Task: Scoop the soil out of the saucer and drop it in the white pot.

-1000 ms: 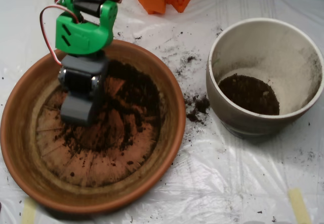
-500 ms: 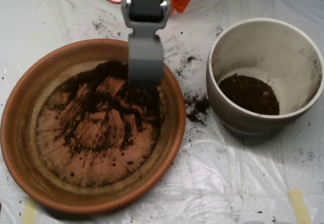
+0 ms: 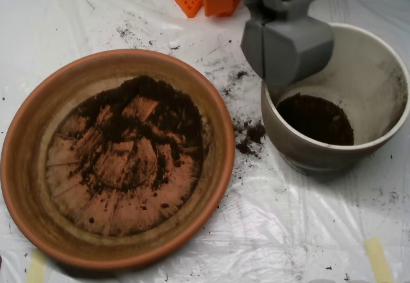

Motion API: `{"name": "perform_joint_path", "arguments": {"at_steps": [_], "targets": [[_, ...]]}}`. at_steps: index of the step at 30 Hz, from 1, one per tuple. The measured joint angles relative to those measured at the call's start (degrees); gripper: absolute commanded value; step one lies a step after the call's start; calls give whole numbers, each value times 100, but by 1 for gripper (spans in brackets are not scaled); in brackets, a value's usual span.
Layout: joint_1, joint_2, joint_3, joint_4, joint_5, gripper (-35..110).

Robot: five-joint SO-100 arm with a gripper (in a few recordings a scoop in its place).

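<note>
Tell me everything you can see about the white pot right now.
The white pot is round, off-white and ceramic-looking, with a thick rim, a grey-brown outer wall and a dusty inside. It stands upright on the plastic sheet, right of the saucer. A dark patch of soil lies at its bottom. The grey scoop overlaps its upper left rim.

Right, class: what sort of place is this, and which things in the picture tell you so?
Probably a hobby or lab workbench set up for a potting test. The table is covered in taped-down plastic sheet, a scoop hangs over the white pot, and soil lies in the saucer.
</note>
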Motion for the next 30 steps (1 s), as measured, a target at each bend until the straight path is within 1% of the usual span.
{"name": "perform_joint_path", "arguments": {"at_steps": [1, 3, 4, 8, 16, 20, 23, 25, 30], "targets": [[-167, -176, -114, 149, -88, 8], [-501, -598, -387, 519, -229, 42], [-642, -782, -466, 659, -290, 47], [-949, -967, -554, 905, -396, 33], [-615, -721, -554, 791, -79, 34], [44, -62, -562, 536, 589, 31], [826, 387, -738, 457, 1081, 32], [1292, 501, -888, 501, 1160, 33], [2083, 527, -677, 747, 870, 35]]}}
